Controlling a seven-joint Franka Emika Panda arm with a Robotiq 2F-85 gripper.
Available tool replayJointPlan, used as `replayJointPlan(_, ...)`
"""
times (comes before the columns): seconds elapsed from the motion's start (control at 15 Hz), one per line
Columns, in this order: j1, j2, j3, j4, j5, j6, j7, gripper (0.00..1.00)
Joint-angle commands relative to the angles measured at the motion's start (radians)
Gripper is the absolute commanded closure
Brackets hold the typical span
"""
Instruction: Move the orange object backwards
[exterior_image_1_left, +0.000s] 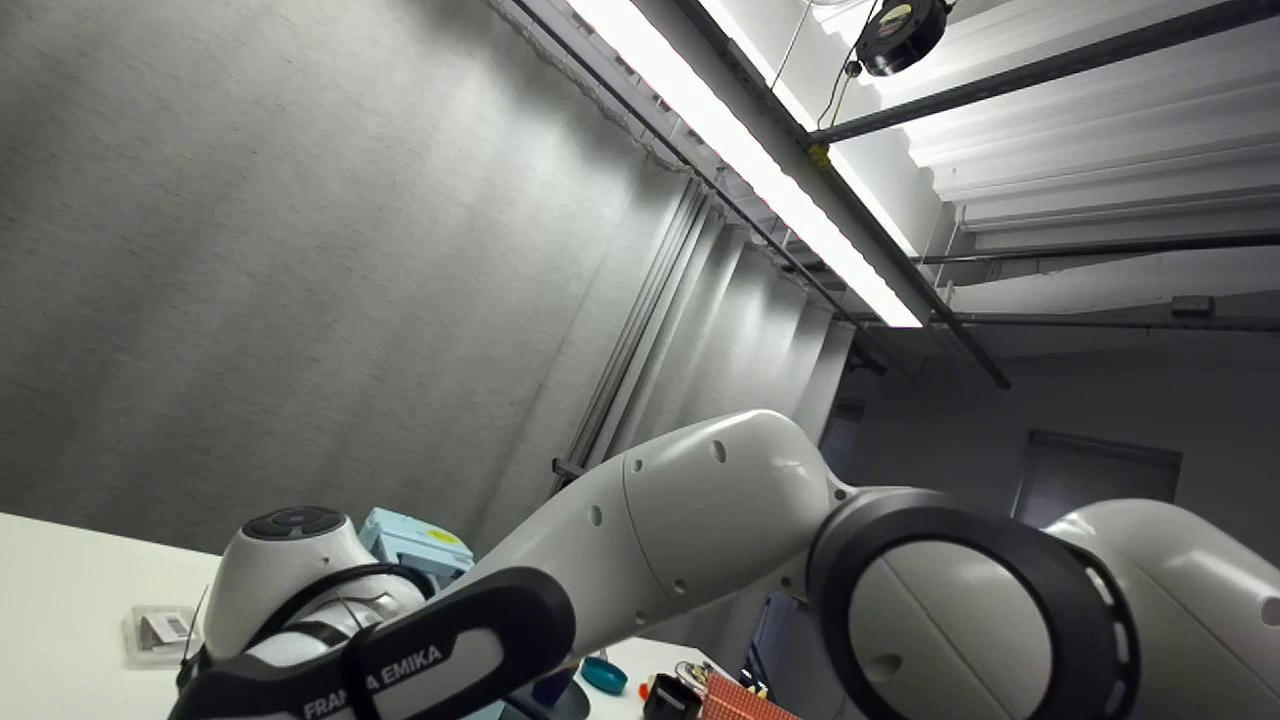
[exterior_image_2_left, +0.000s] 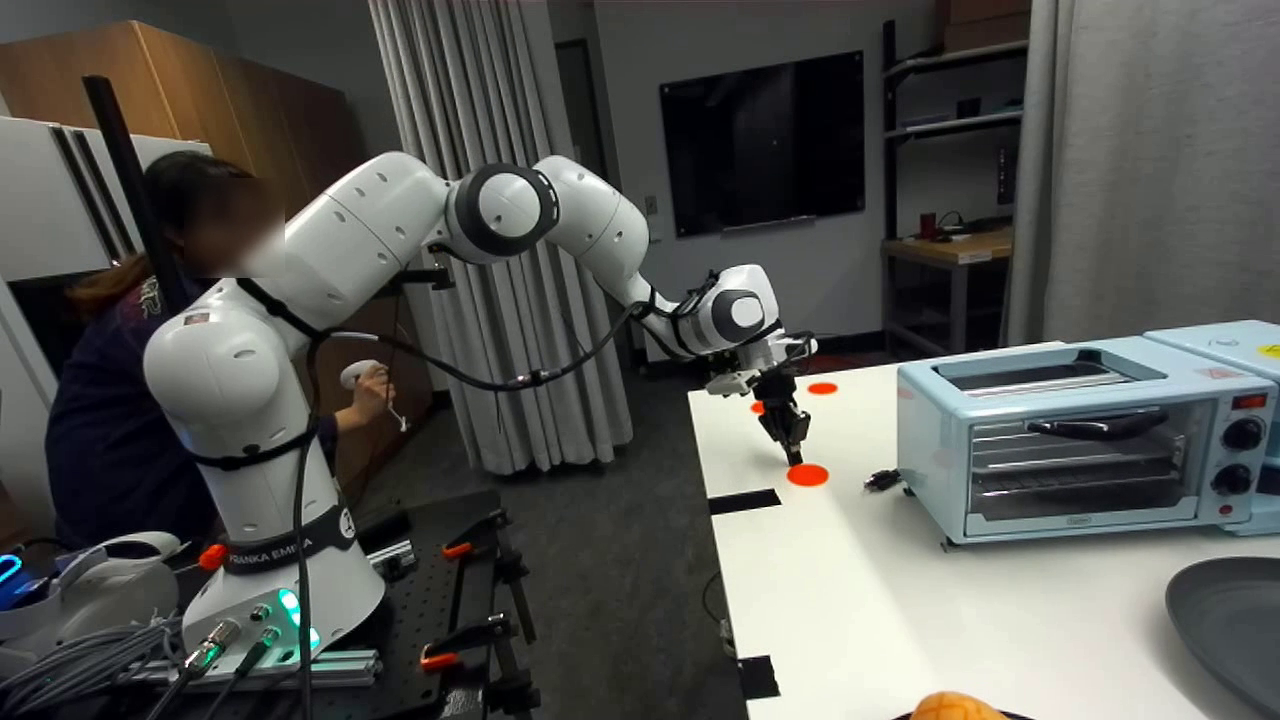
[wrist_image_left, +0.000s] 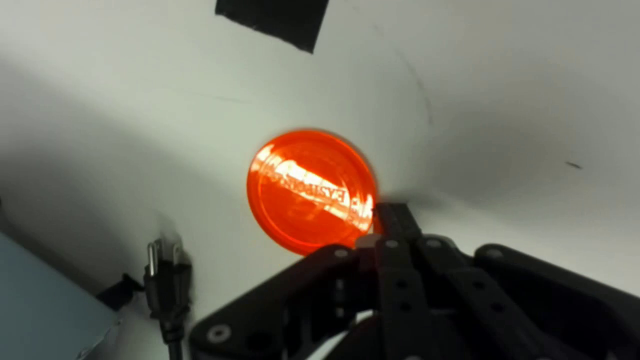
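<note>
A round, flat orange lid (wrist_image_left: 310, 187) lies on the white table in the wrist view. It also shows near the table's edge in an exterior view (exterior_image_2_left: 808, 475). My gripper (wrist_image_left: 398, 220) has its fingertips together, with nothing visible between them. The tips are low, right beside the lid's rim, and seem to touch it or nearly so. The fingers hide part of the lid's near rim. In an exterior view the gripper (exterior_image_2_left: 793, 455) points down at the lid's side. Two more orange discs, one farther back (exterior_image_2_left: 822, 388) and one partly behind the gripper (exterior_image_2_left: 757, 407), lie on the table.
A light blue toaster oven (exterior_image_2_left: 1080, 440) stands on the table, with a black plug (wrist_image_left: 170, 285) between it and the lid. Black tape (exterior_image_2_left: 743, 502) marks the table's edge. A dark grey plate (exterior_image_2_left: 1235, 625) lies nearer the camera. A person stands behind the arm's base.
</note>
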Motion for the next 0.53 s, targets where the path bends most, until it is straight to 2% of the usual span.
replayJointPlan(0.0, 0.058, 0.064, -0.094, 0.012, -0.132, 0.133, 0.059, 1.00)
replayJointPlan(0.2, 0.122, 0.094, -0.180, 0.008, -0.229, 0.233, 0.162, 1.00)
replayJointPlan(0.47, 0.151, 0.088, -0.266, -0.049, -0.262, 0.273, 0.268, 1.00)
